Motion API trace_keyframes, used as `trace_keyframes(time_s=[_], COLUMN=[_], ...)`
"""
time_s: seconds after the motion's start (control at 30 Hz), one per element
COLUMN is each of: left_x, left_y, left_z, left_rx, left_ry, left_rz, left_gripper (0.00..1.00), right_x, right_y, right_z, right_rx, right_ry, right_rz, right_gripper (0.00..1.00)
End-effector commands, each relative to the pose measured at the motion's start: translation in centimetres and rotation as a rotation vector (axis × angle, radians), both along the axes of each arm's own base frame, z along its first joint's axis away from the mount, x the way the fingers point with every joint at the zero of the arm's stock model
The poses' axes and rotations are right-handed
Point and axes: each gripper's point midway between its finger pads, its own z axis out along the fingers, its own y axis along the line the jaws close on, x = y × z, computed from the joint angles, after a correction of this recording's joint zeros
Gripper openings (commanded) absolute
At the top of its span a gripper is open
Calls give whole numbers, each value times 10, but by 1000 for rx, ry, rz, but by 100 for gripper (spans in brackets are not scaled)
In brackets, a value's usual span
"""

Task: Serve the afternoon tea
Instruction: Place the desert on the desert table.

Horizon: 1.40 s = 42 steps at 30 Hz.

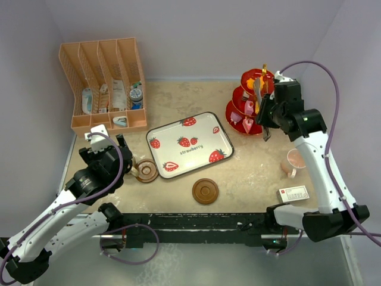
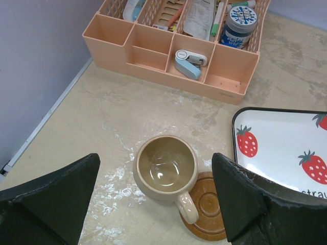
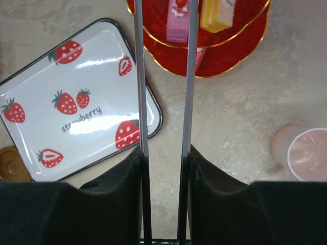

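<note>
The table [image 1: 256, 179] carries a peach rack [image 1: 101, 83] at the far left, and a strawberry tray [image 1: 189, 143] lies in the middle. The red stand [image 1: 235, 110] is at the far right with small cakes on its tiers. The right gripper [image 3: 164, 150] is above the table at the right side of the stand, and its pads are clamped on the two arms of the metal tongs [image 3: 141, 76]. The arms of the tongs are apart and reach over the stand. A pink cake [image 3: 178, 20] is between them, but it is not possible to tell if they touch it. A yellow cake [image 3: 214, 15] is just to its right. The left gripper [image 2: 156, 155] hangs above the tan mug [image 2: 166, 168] with its fingers wide apart, one on each side, not touching it. This mug is left of the tray, with its handle over a saucer [image 2: 209, 209]. The second saucer [image 1: 205, 191] lies alone in front of the tray. The pink mug [image 1: 294, 161] stands at the near right, with a small white box [image 1: 293, 193] near it.
</note>
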Motion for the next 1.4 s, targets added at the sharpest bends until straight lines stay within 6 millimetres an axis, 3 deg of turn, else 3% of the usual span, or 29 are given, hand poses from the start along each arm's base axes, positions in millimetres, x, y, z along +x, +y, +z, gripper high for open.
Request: trace_keyframes(time_s=[0.0, 0.3, 0.63, 0.83, 0.93, 1.03, 1.13, 1.37], left_x=[3, 3, 2, 2, 3, 3, 3, 4], left_y=[-1, -1, -1, 0, 0, -1, -2, -2], left_z=[13, 13, 13, 14, 14, 13, 12, 11], left_rx=[-29, -28, -29, -31, -29, -24, -24, -21], left_ry=[-41, -40, -43, -46, -45, -40, -38, -34], left_rz=[3, 3, 4, 4, 6, 6, 3, 0], left_gripper=[88, 88, 88, 88, 88, 88, 88, 88], right_x=[2, 11, 46, 60, 62, 63, 62, 53], right_y=[-17, -41, -49, -59, -63, -63, -62, -62], right_z=[14, 9, 10, 1, -4, -7, 0, 15], right_rx=[4, -30, -49, -86, -98, -100, -93, -86], right_ry=[-53, -49, -64, -47, -36, -33, -50, -77], right_rz=[2, -78, -115, -160, -171, -169, -164, -155], right_gripper=[31, 31, 31, 31, 32, 40, 45, 46])
